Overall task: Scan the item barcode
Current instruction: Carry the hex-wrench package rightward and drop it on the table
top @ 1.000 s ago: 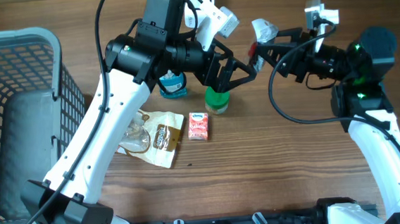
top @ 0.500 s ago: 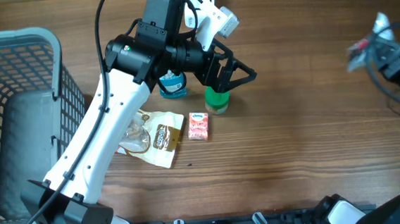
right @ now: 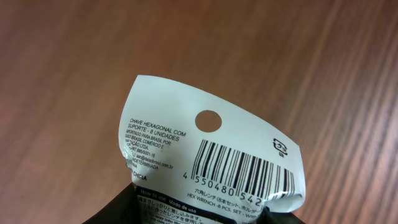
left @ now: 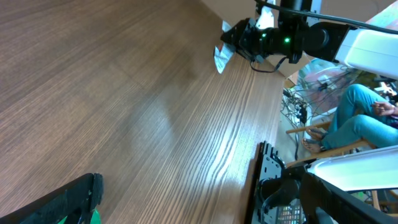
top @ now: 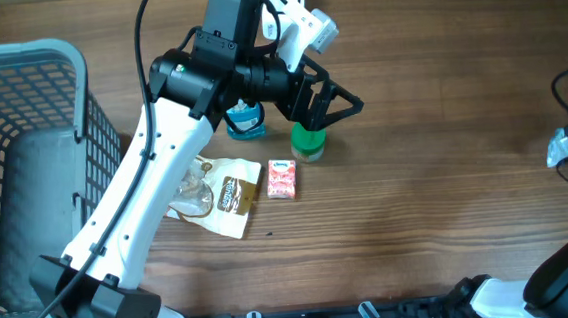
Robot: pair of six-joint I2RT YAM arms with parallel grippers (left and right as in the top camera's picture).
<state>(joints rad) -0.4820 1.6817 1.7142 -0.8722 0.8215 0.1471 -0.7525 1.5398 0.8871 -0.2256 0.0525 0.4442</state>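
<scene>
Basket [top: 75, 65], left arm [top: 160, 173] and packets [top: 281, 179] crowd the left; table's [top: 447, 193] right lies open.

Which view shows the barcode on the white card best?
The right wrist view: the barcode is close, bars and digits sharp. Overhead, the card is a small white patch at the right edge; the left wrist view shows it as a distant white tag. Neither shows the bars.

Through the left wrist camera I saw mostly bare wooden table [left: 124, 106], its grain running diagonally. At the far top edge the right gripper [left: 235, 38] pinched a white packet [left: 222, 56], which hung down from it. A green light [left: 285, 41] glowed on the arm behind it. One black finger [left: 62, 202] showed at lower left, with a sliver of green [left: 94, 218] just beside it. A seated person in teal trousers [left: 357, 118] was beyond the table's edge.
</scene>
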